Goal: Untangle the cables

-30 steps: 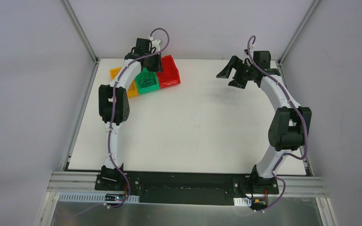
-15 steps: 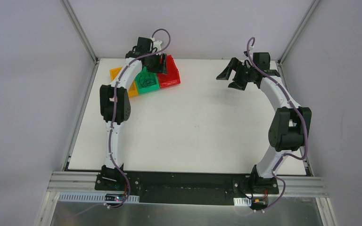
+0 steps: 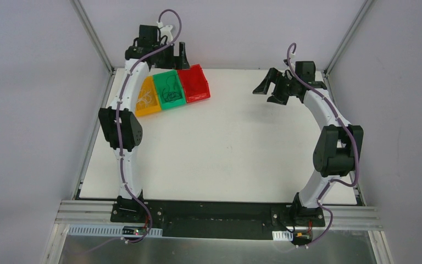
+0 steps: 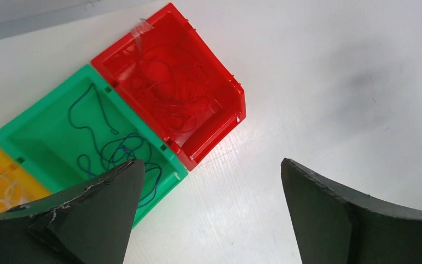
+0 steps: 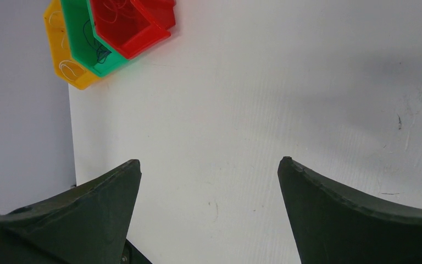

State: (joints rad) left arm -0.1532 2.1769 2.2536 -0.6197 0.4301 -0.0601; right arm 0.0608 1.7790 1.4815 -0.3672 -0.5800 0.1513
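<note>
The cables lie sorted in three bins at the table's back left. Thin red cable curls in the red bin. A dark blue cable loops in the green bin. A whitish cable sits in the yellow bin. My left gripper hangs open above the table just beside the bins, holding nothing; from the top it is raised behind them. My right gripper is open and empty over bare table at the back right.
White tabletop spreads between the arms. Aluminium frame posts rise at the back corners, with grey walls close behind. In the right wrist view the bins show far off at the top left, by the table's left edge.
My left gripper opened from shut and rose back toward the far left, uncovering the bins. The right arm stayed where it was.
</note>
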